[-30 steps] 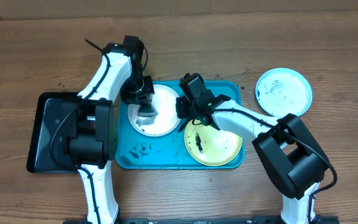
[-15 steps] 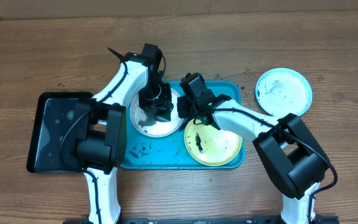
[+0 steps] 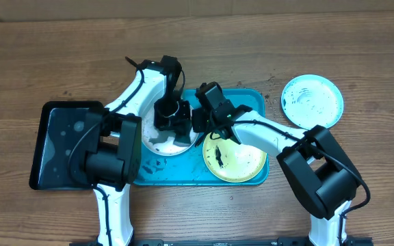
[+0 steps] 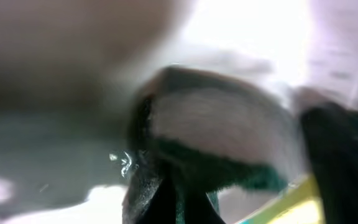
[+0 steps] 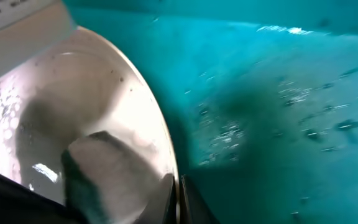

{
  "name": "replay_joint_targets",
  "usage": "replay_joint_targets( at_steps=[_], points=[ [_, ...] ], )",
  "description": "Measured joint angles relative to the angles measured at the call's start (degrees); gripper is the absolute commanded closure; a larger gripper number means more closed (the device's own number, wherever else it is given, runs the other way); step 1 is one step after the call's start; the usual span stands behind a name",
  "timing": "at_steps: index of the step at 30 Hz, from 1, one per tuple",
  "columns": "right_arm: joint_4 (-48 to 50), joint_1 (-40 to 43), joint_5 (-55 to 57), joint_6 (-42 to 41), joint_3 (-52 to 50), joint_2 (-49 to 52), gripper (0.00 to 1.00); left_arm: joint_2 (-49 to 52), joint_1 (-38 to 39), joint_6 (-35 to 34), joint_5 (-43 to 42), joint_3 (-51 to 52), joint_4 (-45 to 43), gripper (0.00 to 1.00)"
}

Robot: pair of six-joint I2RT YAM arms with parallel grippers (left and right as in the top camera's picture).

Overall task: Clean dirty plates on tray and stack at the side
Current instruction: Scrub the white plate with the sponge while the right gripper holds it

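On the turquoise tray [image 3: 248, 99] a white plate [image 3: 157, 142] lies at the left and a yellow-green plate [image 3: 241, 162] with dark smears at the right. A light blue plate [image 3: 312, 100] rests on the table to the right. My left gripper [image 3: 172, 117] is shut on a sponge [image 4: 216, 127] and presses it onto the white plate. The left wrist view is blurred. My right gripper [image 3: 200, 126] is shut on the white plate's right rim [image 5: 166, 155], with the rim between its fingers [image 5: 178, 199]. The wet tray floor [image 5: 278, 93] lies beside it.
A smaller black tray [image 3: 57, 147] sits on the wooden table just left of the turquoise tray. Both arms cross over the tray's middle, close to each other. Dark specks lie on the table near the tray's far right corner.
My left gripper has swept the sponge rightward across the white plate, toward the right gripper. The right gripper has held still on the rim.
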State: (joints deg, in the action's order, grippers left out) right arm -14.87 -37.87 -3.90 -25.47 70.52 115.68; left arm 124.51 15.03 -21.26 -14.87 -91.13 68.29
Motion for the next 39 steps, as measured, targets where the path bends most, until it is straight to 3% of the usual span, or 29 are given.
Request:
replay_joint_targets(
  at_steps=[9, 15, 19, 28, 39],
  points=[
    [0.1, -0.2, -0.4, 0.0, 0.0, 0.0, 0.96, 0.0, -6.4, -7.1, 17.0, 0.0, 6.6, 0.96],
    [0.3, -0.7, -1.8, -0.2, 0.0, 0.0, 0.96, 0.3, -8.5, -10.2, 22.2, -1.7, 7.4, 0.96],
    [0.3, -0.5, -1.1, -0.4, 0.1, 0.0, 0.96, 0.3, -8.3, -10.0, 20.7, -2.2, 4.7, 0.96],
    [0.1, 1.6, 2.5, -0.4, 0.2, 0.0, 0.96, 0.3, -5.2, -6.9, 7.3, -3.0, -4.4, 0.96],
    [-0.7, 1.9, 2.8, -0.4, 0.2, 0.0, 0.96, 0.3, 3.9, -6.7, 3.8, -3.1, -8.5, 0.96]
  ],
)
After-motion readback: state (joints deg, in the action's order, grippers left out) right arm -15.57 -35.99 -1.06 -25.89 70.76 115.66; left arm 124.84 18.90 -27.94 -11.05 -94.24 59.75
